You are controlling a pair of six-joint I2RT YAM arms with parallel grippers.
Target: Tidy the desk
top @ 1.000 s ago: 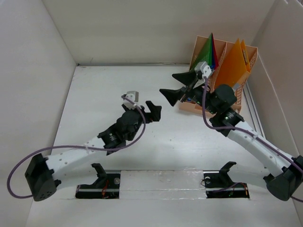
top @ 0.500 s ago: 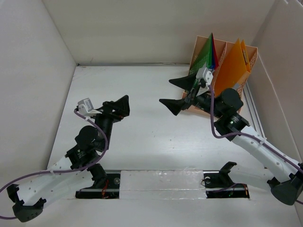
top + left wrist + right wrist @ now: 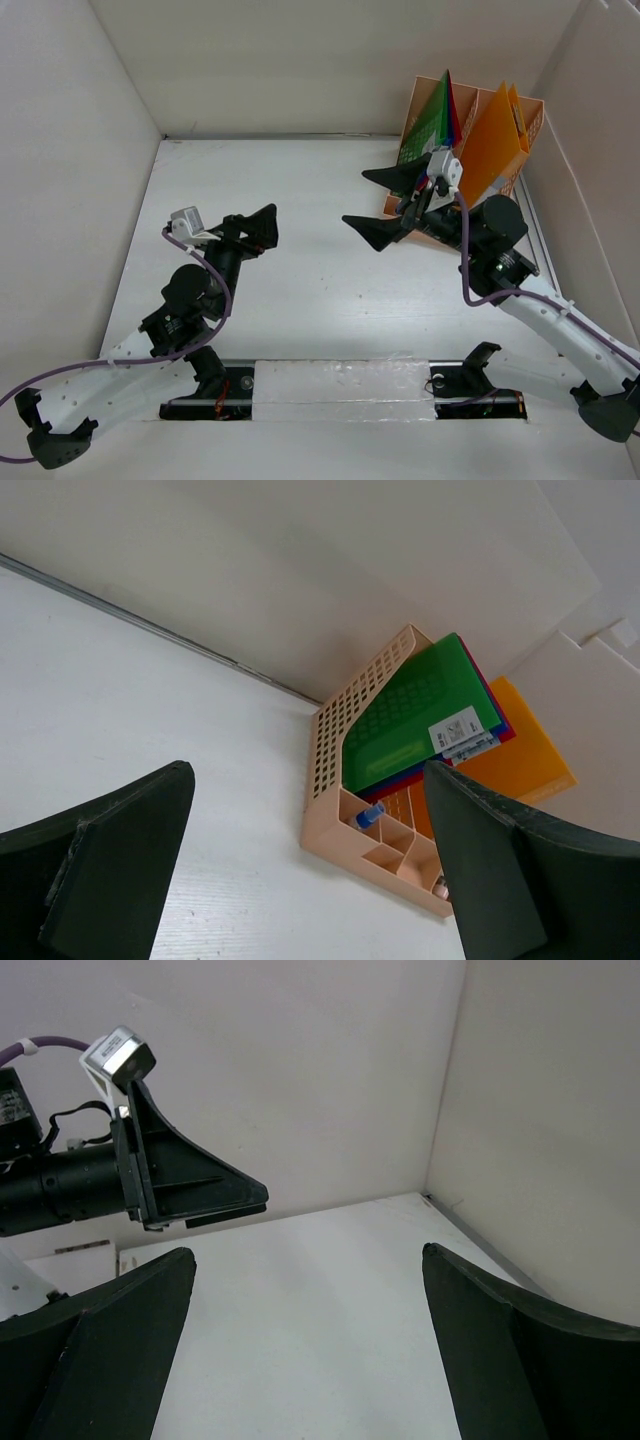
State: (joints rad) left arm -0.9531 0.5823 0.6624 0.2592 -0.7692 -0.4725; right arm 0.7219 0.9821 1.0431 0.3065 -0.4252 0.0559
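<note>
The desk is a flat white tabletop with white walls around it. My left gripper is open and empty, held above the left middle of the desk and pointing right. My right gripper is open and empty, held above the desk just left of the rack and pointing left. In the left wrist view the left gripper has its jaws wide apart with the desk between them. In the right wrist view the right gripper also has its jaws wide apart over bare desk.
A peach-orange slotted file rack stands in the far right corner, holding a green folder and an orange folder. The left wrist view shows the rack with a blue-capped item in a front compartment. The left arm's fingers show in the right wrist view.
My left arm has pulled back from the desk's middle to the left and risen. My right gripper has drifted slightly toward the near side. Both stay open and empty.
</note>
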